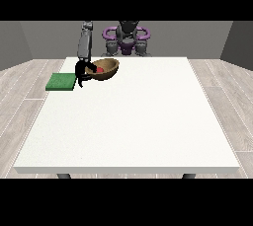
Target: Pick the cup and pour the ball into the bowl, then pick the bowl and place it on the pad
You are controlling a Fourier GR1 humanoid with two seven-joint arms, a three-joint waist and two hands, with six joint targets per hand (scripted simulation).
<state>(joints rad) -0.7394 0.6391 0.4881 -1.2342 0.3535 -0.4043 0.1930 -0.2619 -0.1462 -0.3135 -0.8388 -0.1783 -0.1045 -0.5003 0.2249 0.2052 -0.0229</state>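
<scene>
Brown wooden bowl (106, 68) at table's far left part, tilted, opening facing up and toward camera, long axis across view. Small red ball (100, 70) inside bowl. Black hand at view's left (80, 73) gripping bowl's left rim, fingers curled round it. Flat green square pad (61, 82) just left of hand, on white table (128, 121).
</scene>
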